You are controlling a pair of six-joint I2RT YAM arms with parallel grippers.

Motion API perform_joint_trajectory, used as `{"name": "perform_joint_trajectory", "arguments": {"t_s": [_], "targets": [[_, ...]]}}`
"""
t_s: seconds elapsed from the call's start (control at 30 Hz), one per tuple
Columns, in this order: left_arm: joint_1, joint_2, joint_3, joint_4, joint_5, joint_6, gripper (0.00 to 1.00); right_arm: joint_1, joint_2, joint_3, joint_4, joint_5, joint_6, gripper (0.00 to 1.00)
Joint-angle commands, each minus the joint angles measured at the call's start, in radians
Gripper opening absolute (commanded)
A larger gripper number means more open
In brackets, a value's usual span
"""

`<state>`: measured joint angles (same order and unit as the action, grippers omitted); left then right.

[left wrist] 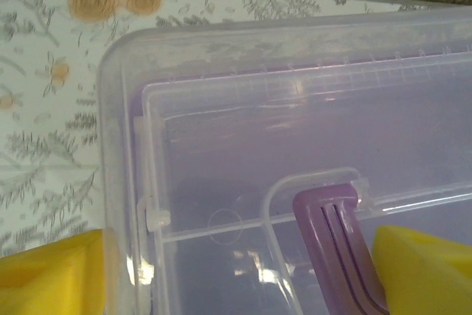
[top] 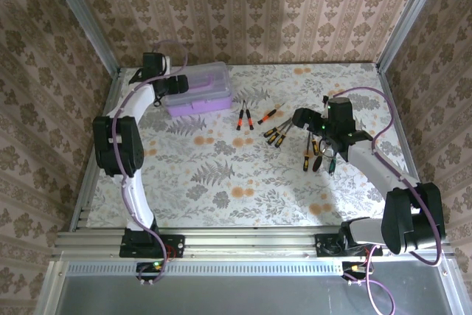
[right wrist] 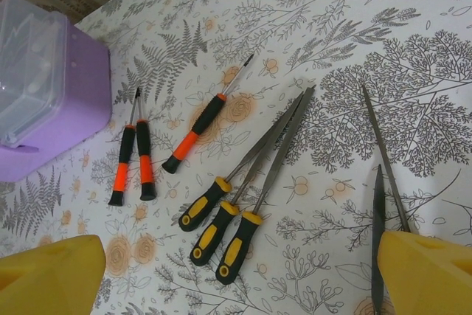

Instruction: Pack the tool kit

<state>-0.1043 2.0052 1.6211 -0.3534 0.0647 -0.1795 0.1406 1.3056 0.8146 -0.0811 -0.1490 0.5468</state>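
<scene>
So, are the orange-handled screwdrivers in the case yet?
No, the three orange-handled screwdrivers lie on the table beside the purple case.

Open table [top: 221, 189] along the near edge; scattered screwdrivers [top: 276, 135] mid-right; lilac case [top: 198, 95] far left

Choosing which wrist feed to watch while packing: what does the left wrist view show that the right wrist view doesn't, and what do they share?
Left wrist view: a close look through the clear lid at the inner dividers, plus the purple handle. Right wrist view: three orange-handled screwdrivers, three yellow-handled tools and two more bare shafts, all loose on the table. Both: the lilac case, the floral tablecloth and yellow claw pads at the bottom corners.
</scene>
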Motion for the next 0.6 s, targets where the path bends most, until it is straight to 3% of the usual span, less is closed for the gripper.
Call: {"name": "perform_joint_trajectory", "arguments": {"t_s": [0.0, 0.17, 0.37, 0.57], "targets": [[-0.012, -0.081, -0.178, -0.138, -0.071, -0.094, 0.88, 0.009, -0.039, 0.023, -0.014, -0.033, 0.004, 0.96], [-0.04, -0.238, -0.376, -0.187, -0.137, -0.241, 0.87, 0.019, -0.054, 0.024, -0.016, -0.049, 0.009, 0.96], [-0.155, -0.542, -0.667, -0.163, -0.2, -0.398, 0.97, 0.04, -0.062, 0.038, -0.027, -0.063, 0.007, 0.96], [-0.223, -0.807, -0.669, -0.313, -0.221, -0.416, 1.0, 0.09, -0.049, 0.075, -0.044, -0.05, -0.003, 0.96]]}}
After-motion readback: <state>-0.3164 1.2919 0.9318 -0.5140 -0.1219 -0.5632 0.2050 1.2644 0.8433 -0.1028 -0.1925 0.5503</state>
